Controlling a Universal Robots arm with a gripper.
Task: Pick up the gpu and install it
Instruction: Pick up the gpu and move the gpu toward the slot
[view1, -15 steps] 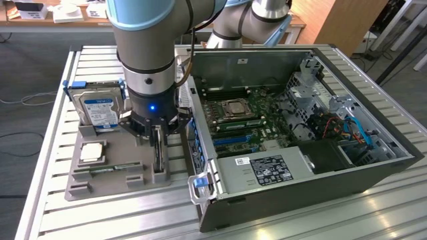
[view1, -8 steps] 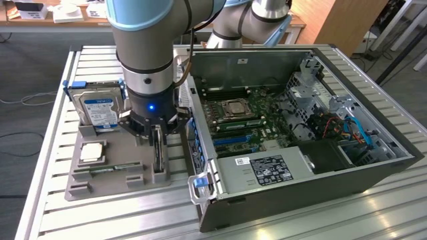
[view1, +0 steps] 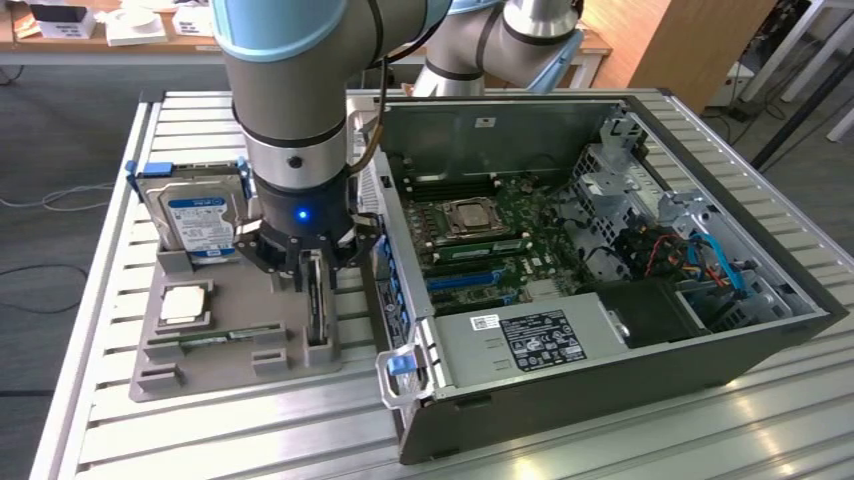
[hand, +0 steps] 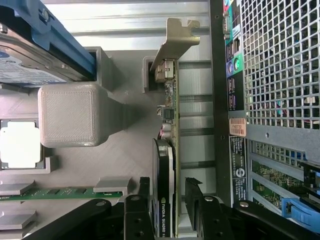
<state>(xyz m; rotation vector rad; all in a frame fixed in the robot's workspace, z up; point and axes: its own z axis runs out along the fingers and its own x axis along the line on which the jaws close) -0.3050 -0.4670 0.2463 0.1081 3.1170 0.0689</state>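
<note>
The jaws stand released, one finger on each side of the gpu, with a sliver of space showing between the card and the far finger. The gripper hangs straight down over the gpu, low on its upper edge, and nothing is lifted.

The gpu stands on its long edge in a slot of the grey tray, its tan bracket at the end away from the fingers. Its dark cooler sits between the fingertips.

Around it:
- The case lies open just beside the tray, on the exterior view's right. Its wall and grille run along the card, close to the outer finger.
- A blue handle sticks out of the case's near corner, near the tray's edge.
- A hard drive stands upright in the tray's far corner, on the exterior view's left of the arm.
- A grey post of the tray rises between the drive and the card.
- A cpu lies flat in its pocket, apart from the card.
- A memory stick lies in its slot in front of the cpu.

The tray and case rest on a slatted metal table.
</note>
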